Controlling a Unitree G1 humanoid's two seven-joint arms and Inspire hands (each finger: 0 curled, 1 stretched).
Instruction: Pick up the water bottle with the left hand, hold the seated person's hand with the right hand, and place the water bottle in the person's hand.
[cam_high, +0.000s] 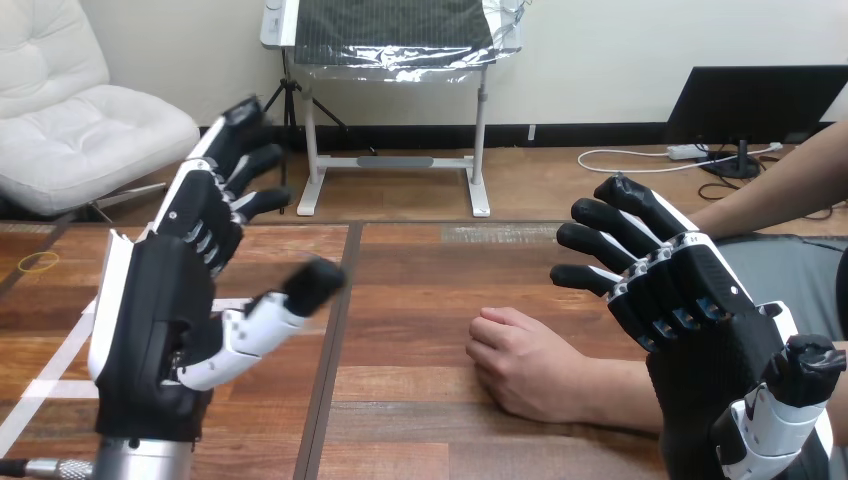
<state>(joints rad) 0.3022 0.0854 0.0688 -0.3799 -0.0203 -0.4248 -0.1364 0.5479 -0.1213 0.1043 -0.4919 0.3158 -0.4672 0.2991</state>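
Here, the robot's left hand (160, 310), black with white shells, is raised upright over the left part of the brown wooden plank worktop (420, 280). It rises from its silver forearm (140, 462) at the view's bottom edge. Its palm faces toward the middle of the worktop. Its fingers (215, 195) are straight and slightly fanned, pointing up and away. Its white-jointed thumb (265, 315) juts out sideways toward the centre, well apart from the fingers. This hand is spread wide and holds nothing.

The right hand (700, 300) is lifted at the right side, its palm side toward the camera. Its fingers (610, 235) are nearly straight, reaching up and to the left, with gaps between them. Its thumb (790, 385) sits low at the bottom right corner, away from the fingers. This hand too is spread and empty.

The person's hand (525, 360) rests on the worktop right of centre, curled into a loose fist with knuckles pointing left. Its forearm runs to the right and passes under the right hand, and whether the two touch cannot be told. The fist itself lies clear of both robot hands, between them and lower in the view. The person's other forearm (780, 180) comes in from the right edge behind the right hand's fingers.

A thin yellow loop (40, 262) lies at the worktop's far left, and strips of white tape (50, 388) lie on the wood beside the left hand.
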